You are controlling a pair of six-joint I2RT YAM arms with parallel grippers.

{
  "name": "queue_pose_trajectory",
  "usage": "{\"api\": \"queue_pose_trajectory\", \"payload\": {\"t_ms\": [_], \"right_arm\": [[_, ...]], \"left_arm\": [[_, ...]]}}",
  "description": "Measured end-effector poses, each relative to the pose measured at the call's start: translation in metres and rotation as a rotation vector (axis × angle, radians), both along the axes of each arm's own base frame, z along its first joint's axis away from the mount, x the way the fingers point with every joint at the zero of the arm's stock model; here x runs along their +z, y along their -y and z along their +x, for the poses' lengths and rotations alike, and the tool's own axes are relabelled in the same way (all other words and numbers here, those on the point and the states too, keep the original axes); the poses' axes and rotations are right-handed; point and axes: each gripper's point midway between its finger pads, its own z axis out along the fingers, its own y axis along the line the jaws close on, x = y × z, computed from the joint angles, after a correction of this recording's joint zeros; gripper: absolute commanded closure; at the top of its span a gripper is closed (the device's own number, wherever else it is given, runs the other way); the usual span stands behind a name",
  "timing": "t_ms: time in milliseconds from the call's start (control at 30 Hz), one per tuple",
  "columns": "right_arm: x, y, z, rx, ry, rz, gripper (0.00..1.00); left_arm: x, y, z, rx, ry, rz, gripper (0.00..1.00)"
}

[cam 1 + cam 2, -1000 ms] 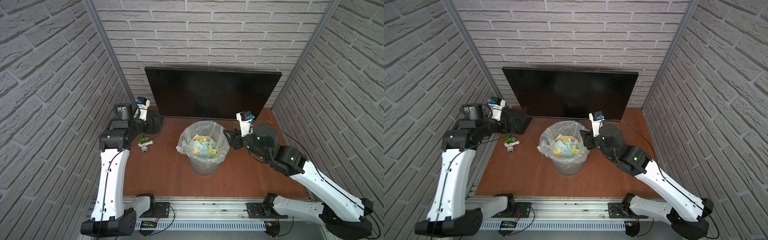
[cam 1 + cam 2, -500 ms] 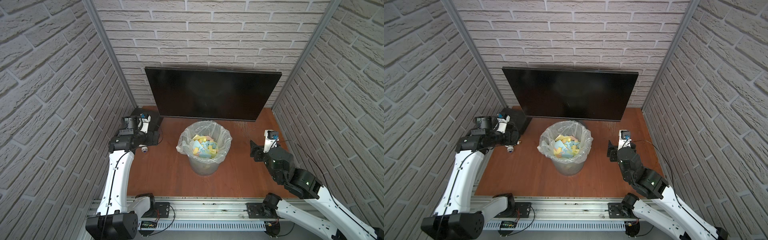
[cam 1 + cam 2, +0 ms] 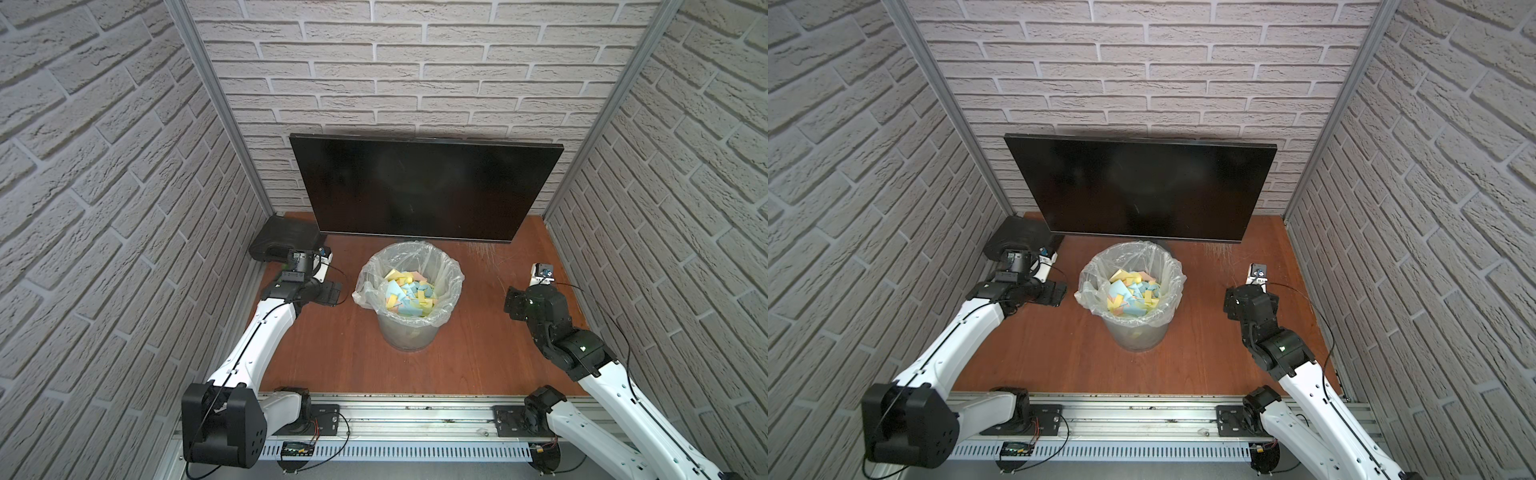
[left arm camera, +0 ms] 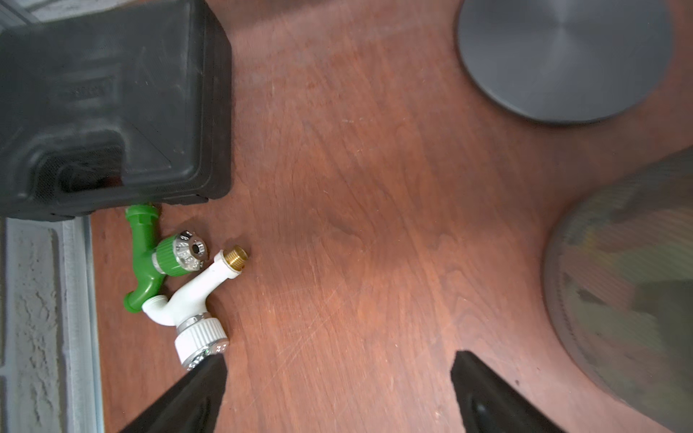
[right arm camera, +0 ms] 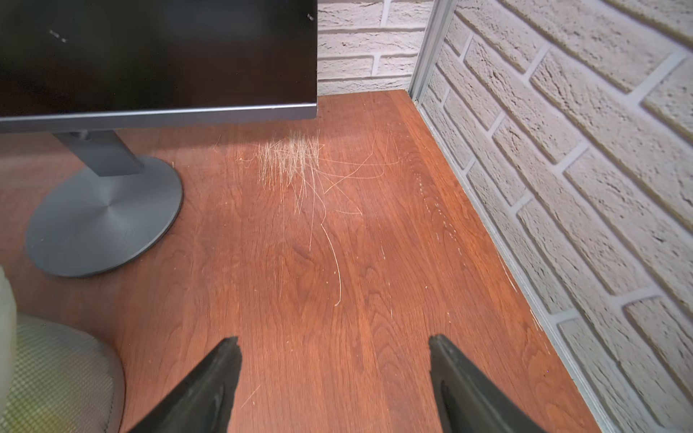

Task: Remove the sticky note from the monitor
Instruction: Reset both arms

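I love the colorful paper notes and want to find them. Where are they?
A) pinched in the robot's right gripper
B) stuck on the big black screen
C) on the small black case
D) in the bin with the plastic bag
D: the yellow, blue and pink notes lie heaped inside the bag-lined bin, while the monitor has nothing stuck on its screen.

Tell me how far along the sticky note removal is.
Done: the monitor shows no note, and coloured notes lie in the bin. In hand: nothing; the left fingers and right fingers are open and empty above the table. Left: no removal step visible.
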Motion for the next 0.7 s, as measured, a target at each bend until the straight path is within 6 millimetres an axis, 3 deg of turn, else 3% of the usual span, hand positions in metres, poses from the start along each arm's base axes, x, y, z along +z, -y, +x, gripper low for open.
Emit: {"api": "queue_pose_trajectory", "payload": {"t_ms": [167,433,533,700], "right_arm": [[0.004,-0.002,0.0,0.025,0.003,-0.007,0.15],[0.033,0.001,-0.006,0.049,0.12,-0.009,0.06],[0.031,0.0,-0.004,0.059,0.121,-0.031,0.0],[0.02,-0.004,-0.002,0.103,0.127,-0.071,0.01]], "left_arm": [[-0.025,-0.003,0.022,0.02,0.039,0.004,0.02],[-0.041,-0.006,0.044,0.039,0.226,0.011,0.02],[-0.047,-0.008,0.047,0.045,0.272,0.021,0.02],[-0.058,-0.012,0.053,0.051,0.325,0.043,0.02]]}}
